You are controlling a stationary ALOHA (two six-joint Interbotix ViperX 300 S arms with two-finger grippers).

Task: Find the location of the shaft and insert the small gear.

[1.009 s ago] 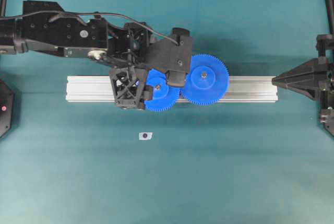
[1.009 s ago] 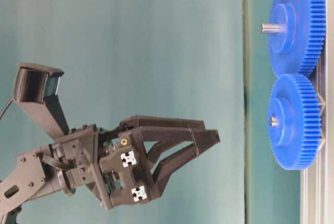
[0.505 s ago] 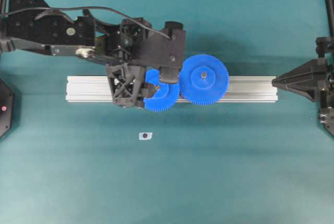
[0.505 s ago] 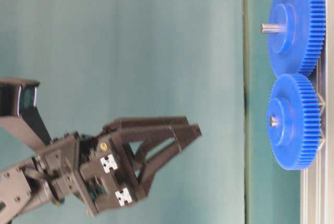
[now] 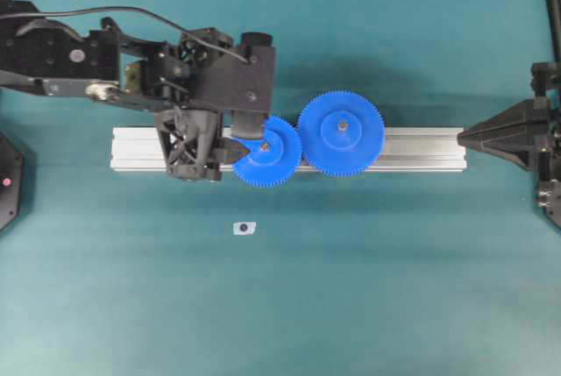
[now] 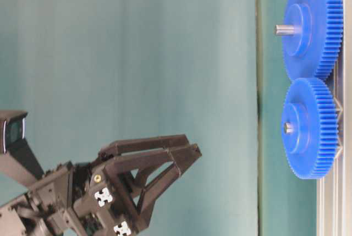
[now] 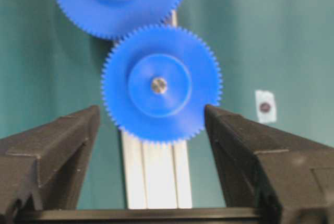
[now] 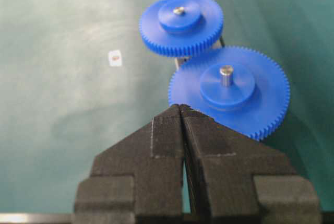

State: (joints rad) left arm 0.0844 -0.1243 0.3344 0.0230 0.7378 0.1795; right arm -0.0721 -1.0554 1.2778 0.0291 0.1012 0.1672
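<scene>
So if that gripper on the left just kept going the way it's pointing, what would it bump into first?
Probably the small gear: it sits straight ahead between the open left gripper fingers, on the metal rail. Depth is hard to judge.

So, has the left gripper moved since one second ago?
Yes. The left gripper has drawn back leftward along the aluminium rail, away from the small gear.

Larger gear on aluminium rail

Gears: two, both blue toothed wheels: small gear and larger gear, at its 3 o'clock. Shaft tips in the hubs: two, one per gear. Aluminium rail: one. Small white tag on the mat: one. Grippers: two.
</scene>
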